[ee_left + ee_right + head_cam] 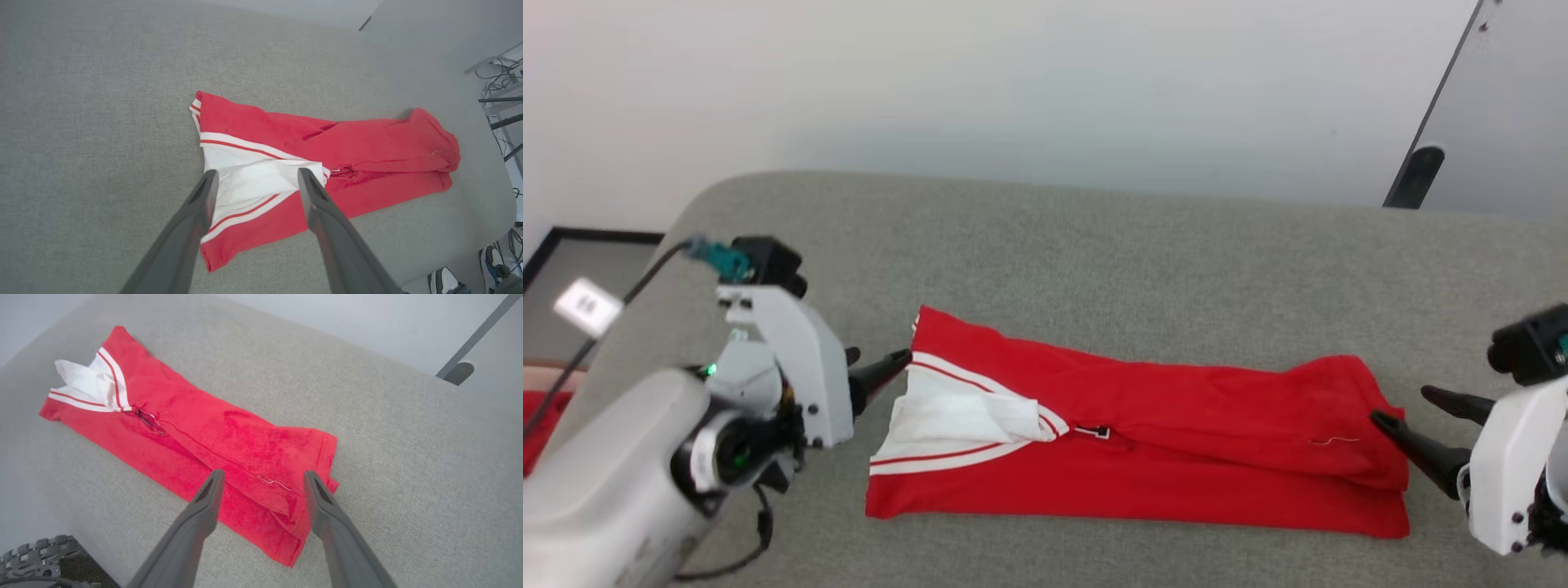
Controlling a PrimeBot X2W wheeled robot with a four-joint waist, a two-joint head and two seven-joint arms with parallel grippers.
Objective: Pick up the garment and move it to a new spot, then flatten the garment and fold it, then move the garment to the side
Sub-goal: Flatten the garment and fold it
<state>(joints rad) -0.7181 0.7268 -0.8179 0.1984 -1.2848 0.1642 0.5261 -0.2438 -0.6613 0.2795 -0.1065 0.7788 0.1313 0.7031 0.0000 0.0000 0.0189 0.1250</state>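
The garment [1176, 441], a red zip-front top with a white part and striped trim, lies folded into a long band across the grey table [1094, 245]. My left gripper [878, 367] stands open just off the band's left end, by the white part [947, 416]. In the left wrist view the garment [367, 151] lies beyond my gripper [255, 175], whose two fingers straddle the white part from above. My right gripper [1409, 408] is open at the band's right end. In the right wrist view its fingers [261, 475] spread over the garment's hem [261, 457], holding nothing.
The table's rounded far edge [1013, 184] runs in front of a pale wall. A dark post [1417, 175] stands at the far right. A shoe [445, 281] and cables [502, 81] show on the floor past the table's edge. A black ridged object sits low beside the table.
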